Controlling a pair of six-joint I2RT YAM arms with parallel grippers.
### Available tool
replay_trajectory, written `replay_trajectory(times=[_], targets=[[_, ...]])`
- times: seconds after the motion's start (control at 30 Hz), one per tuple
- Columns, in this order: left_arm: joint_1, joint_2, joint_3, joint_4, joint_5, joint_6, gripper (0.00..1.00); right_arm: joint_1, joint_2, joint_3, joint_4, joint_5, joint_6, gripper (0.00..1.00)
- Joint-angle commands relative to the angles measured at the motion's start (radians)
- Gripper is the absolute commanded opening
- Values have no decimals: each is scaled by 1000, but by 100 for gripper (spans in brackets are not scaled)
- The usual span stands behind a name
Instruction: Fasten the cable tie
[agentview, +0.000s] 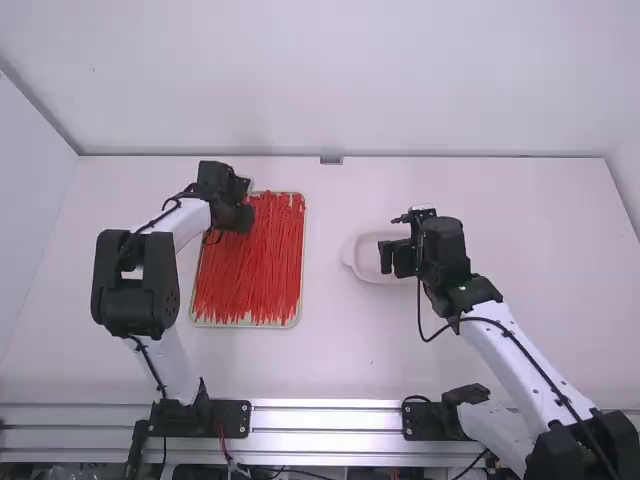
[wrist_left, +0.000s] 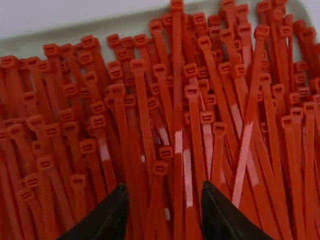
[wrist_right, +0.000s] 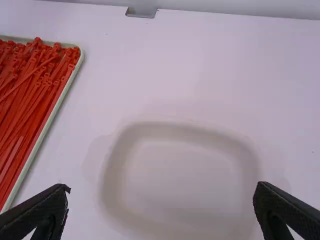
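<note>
Left gripper at far end of tray, jaws spread over cable ties. Right gripper right of tray, jaws spread.

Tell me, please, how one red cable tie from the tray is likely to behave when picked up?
Each red cable tie is a long thin strip, so it would probably bend and droop from the pinch, and weigh little. They lie heaped and crossed in the tray, so neighbours may snag and lift too when the open left gripper closes.
</note>
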Motion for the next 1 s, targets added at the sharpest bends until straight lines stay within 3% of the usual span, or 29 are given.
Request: replay_trajectory(times=[0.0, 0.97], targets=[[-1, 13, -4, -14, 16, 33, 41, -4, 9, 31, -1, 2, -1, 99], [-2, 40, -4, -51, -14, -54, 41, -3, 9, 30, -1, -1, -1, 99]])
